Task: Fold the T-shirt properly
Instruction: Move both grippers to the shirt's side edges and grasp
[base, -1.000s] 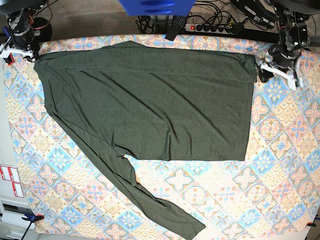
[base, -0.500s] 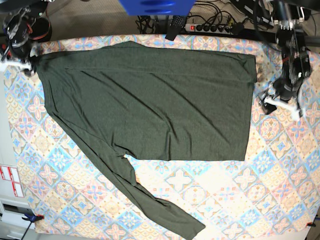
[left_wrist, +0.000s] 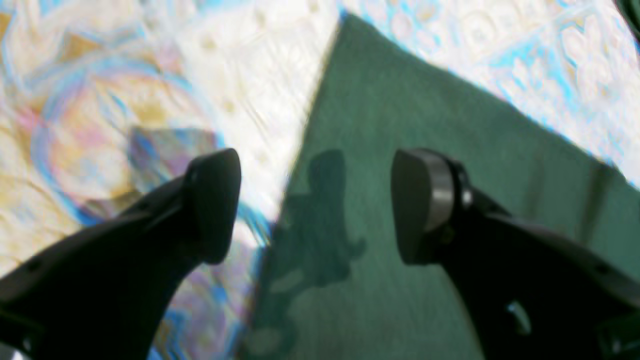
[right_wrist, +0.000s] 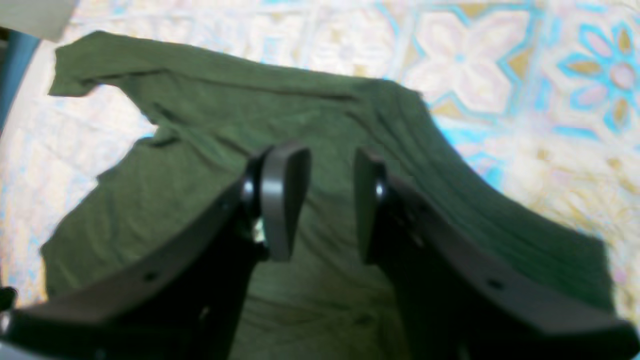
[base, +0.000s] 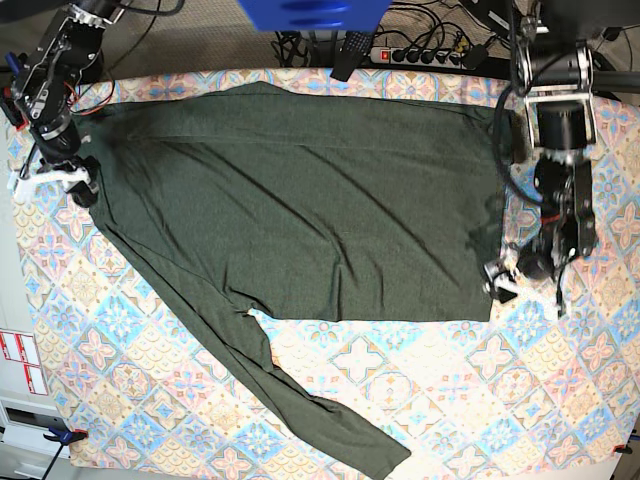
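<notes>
The T-shirt (base: 300, 200), dark olive green and long-sleeved, lies spread flat on a patterned tablecloth (base: 420, 400), with one sleeve (base: 300, 400) trailing diagonally toward the near edge of the base view.

Left gripper (base: 503, 282): positioned at the lower corner of the shirt's side edge. In the left wrist view the left gripper (left_wrist: 315, 205) has its jaws spread wide apart with nothing between them. The shirt's edge runs beneath the gap, so that one finger (left_wrist: 425, 200) stands over green fabric and the other over bare tablecloth. The gripper's shadow falls on the cloth directly below it. Whether the fingertips touch the fabric cannot be told from the blurred picture.

Right gripper (base: 55, 175): positioned at the opposite side of the shirt, at its upper edge region. In the right wrist view the right gripper (right_wrist: 332, 200) has its jaws partly parted, with a clear gap and no fabric caught between the pads. Rumpled green fabric (right_wrist: 250, 130) lies directly beneath and ahead of the fingers, and tablecloth shows beyond it.

A power strip (base: 420, 52) and cables lie beyond the near left table corner.
</notes>
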